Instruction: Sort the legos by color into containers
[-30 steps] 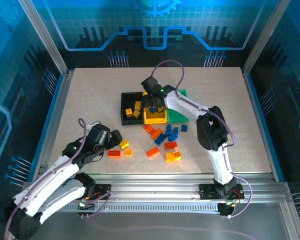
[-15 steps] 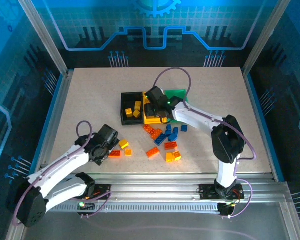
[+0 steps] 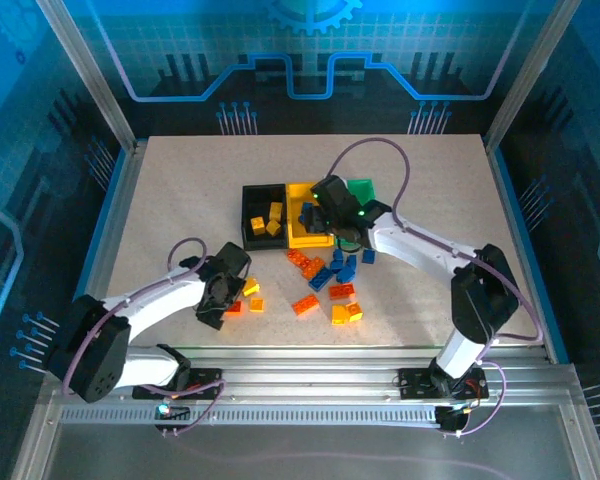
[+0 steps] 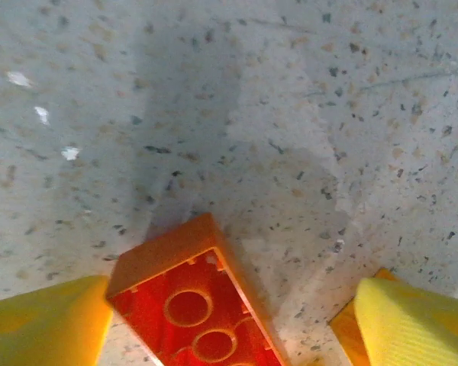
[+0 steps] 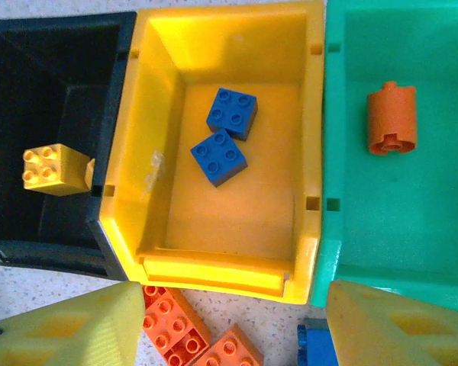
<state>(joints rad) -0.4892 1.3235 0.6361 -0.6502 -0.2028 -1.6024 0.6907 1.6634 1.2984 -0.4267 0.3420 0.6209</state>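
Blue-lit enclosure [image 3: 300,60], speckled beige desk [image 3: 180,190]. The containers [image 3: 248,210] sit mid-desk in a joined row: black bin [image 5: 53,84] left, yellow bin [image 5: 237,217] middle, green bin [image 5: 397,221] right.

Contents:
- Black bin: yellow bricks [image 3: 270,218].
- Yellow bin: two blue bricks [image 5: 219,156], lying flat and side by side.
- Green bin: one orange round piece [image 5: 391,118].

The rest of the legos [image 3: 325,278] are loose on the desk just in front of the bins, with blue, orange-red and yellow mixed together.

Left gripper [image 4: 229,305] is low over the desk at the left end of the scatter. Its jaws are apart around an orange-red brick [image 4: 191,305] that lies studs-down with the hollow underside up. The left finger [image 4: 46,324] is right against the brick; the right finger [image 4: 412,320] is clear of it, so there's no clamp.

Right gripper [image 5: 229,328] hangs over the near wall of the yellow bin, jaws wide apart, holding nothing. Orange-red and blue bricks lie on the desk below it.
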